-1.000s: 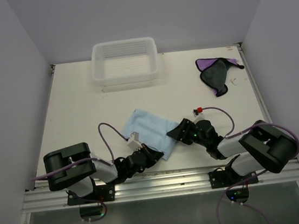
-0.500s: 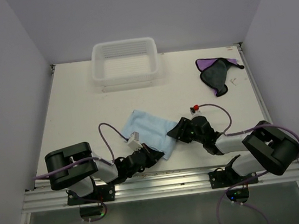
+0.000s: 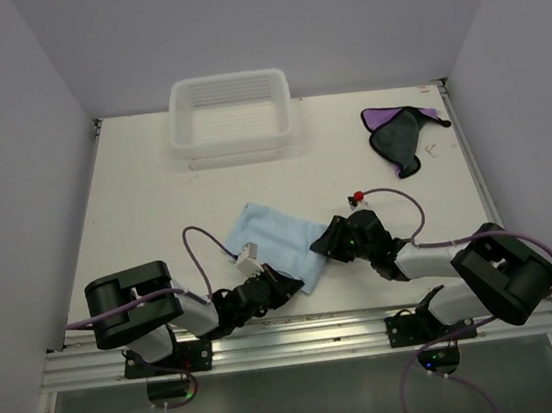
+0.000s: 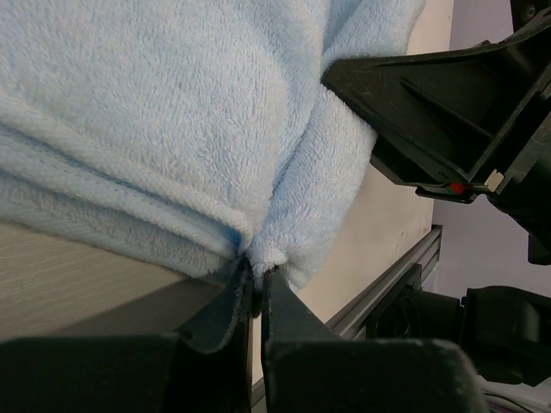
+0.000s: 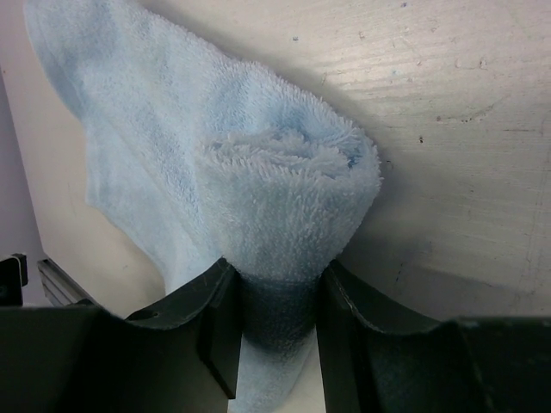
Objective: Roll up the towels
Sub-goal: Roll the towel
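The light blue towel [image 3: 275,237] lies at the front middle of the table, its near right end curled into a loose roll [image 5: 288,194]. My left gripper [image 3: 291,285] is shut, pinching the towel's near edge [image 4: 256,268]. From the right, my right gripper [image 3: 320,248] has the rolled end between its fingers [image 5: 277,280], and both pads touch the cloth. The right gripper's black body [image 4: 448,112] shows in the left wrist view, close beside the towel [image 4: 172,112]. The purple towel [image 3: 398,136], dark side up, lies crumpled at the back right, away from both grippers.
A white mesh basket [image 3: 233,143] stands at the back centre. Purple cables loop by both arms [image 3: 201,251] [image 3: 413,212]. The metal rail of the table's near edge [image 3: 302,332] runs just in front of the grippers. Walls close in the left, right and back sides.
My right gripper's jaws have narrowed onto the rolled end of the blue towel, and its wrist has shifted slightly left and away. The left gripper holds as before.
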Controlling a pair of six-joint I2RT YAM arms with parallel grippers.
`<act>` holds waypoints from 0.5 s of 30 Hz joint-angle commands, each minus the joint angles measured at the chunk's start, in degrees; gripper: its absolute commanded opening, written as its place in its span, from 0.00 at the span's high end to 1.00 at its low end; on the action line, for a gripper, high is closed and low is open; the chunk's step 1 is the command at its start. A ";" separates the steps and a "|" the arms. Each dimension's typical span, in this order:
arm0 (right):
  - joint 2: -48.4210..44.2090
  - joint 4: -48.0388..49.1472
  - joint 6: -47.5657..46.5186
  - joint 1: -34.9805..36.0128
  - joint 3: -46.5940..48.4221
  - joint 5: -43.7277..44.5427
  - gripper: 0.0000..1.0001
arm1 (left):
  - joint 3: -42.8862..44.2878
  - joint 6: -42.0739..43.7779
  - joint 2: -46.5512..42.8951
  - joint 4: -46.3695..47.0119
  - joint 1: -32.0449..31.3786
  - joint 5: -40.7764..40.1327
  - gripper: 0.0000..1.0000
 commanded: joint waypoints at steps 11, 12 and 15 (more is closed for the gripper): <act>0.47 -5.84 -1.46 0.52 4.12 4.28 0.68 | -1.26 3.02 2.43 -9.77 0.05 3.22 1.00; 0.47 -6.20 -1.46 0.52 4.47 4.46 0.68 | -1.17 3.11 2.52 -9.69 0.05 3.30 1.00; 0.73 -7.60 -1.64 0.52 5.53 4.72 0.69 | -1.08 3.37 2.43 -9.60 0.05 3.39 0.99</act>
